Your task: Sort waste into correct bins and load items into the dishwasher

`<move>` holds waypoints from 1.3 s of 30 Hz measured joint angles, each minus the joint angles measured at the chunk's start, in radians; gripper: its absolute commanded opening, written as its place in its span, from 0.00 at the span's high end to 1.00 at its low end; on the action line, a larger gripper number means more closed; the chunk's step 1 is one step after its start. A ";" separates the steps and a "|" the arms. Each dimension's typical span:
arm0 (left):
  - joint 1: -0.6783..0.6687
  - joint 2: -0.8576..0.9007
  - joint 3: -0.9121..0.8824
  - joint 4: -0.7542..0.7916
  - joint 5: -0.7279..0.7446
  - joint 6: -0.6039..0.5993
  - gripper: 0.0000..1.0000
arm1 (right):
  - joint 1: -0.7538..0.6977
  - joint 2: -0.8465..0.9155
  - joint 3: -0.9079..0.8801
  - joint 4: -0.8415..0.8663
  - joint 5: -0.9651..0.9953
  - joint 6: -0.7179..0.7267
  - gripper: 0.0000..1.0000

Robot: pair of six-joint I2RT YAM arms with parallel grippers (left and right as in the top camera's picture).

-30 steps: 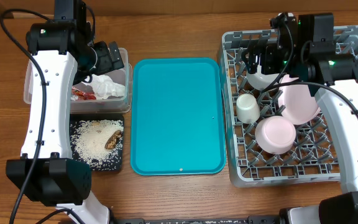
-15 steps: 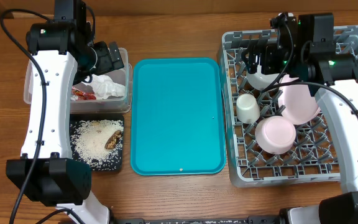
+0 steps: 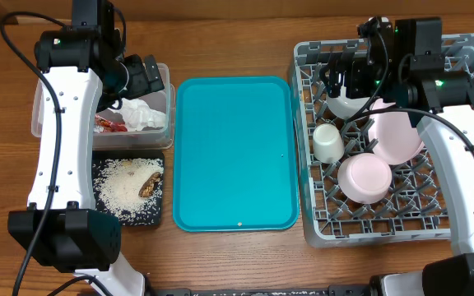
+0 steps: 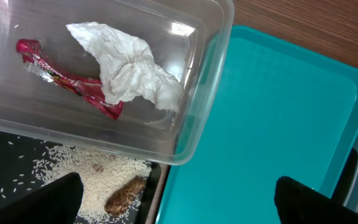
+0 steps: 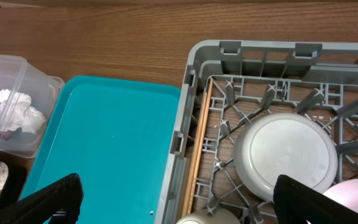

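The clear tub (image 3: 161, 97) holds the white napkin (image 3: 142, 115) and red wrapper (image 3: 109, 125); both show in the left wrist view, napkin (image 4: 132, 71) and wrapper (image 4: 61, 81). The black tray (image 3: 104, 164) carries rice crumbs (image 3: 122, 193) and a brown lump (image 3: 149, 187). The grey dish rack (image 3: 304, 148) holds the whitish-grey bowl (image 3: 348, 104), white cup (image 3: 328, 142), pink plate (image 3: 397, 136) and small pink bowl (image 3: 365, 178). My left gripper (image 3: 142, 76) hangs open and empty over the tub's right end. My right gripper (image 3: 348, 78) is open and empty above the grey bowl (image 5: 288, 155).
A large teal serving tray (image 3: 235, 152) lies bare between the bins and the rack, and shows in both wrist views, left (image 4: 272, 112) and right (image 5: 104, 143). Wooden table runs along the far side (image 5: 135, 37). The rack's near wall (image 5: 185, 143) stands beside the teal tray.
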State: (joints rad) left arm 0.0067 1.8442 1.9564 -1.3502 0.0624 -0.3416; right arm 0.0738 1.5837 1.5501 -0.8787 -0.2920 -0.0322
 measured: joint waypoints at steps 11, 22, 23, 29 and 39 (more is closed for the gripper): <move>0.000 0.000 0.000 0.000 0.000 0.000 0.00 | 0.000 -0.178 0.000 0.005 0.006 0.003 0.00; 0.000 0.000 0.000 0.000 0.000 0.000 0.00 | 0.000 -0.565 0.000 0.026 0.009 0.002 0.00; 0.000 0.000 0.000 0.000 0.000 0.000 0.00 | 0.000 -0.594 0.000 0.018 0.008 0.003 0.00; 0.000 0.000 0.000 0.000 0.000 0.000 0.00 | 0.000 -0.746 -0.003 -0.040 0.011 0.003 0.00; 0.000 0.000 0.000 -0.001 0.000 0.000 0.00 | 0.000 -1.052 -0.277 -0.029 0.011 0.002 0.00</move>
State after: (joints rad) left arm 0.0067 1.8442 1.9564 -1.3510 0.0620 -0.3416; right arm 0.0738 0.5320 1.2736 -0.9081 -0.2813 -0.0303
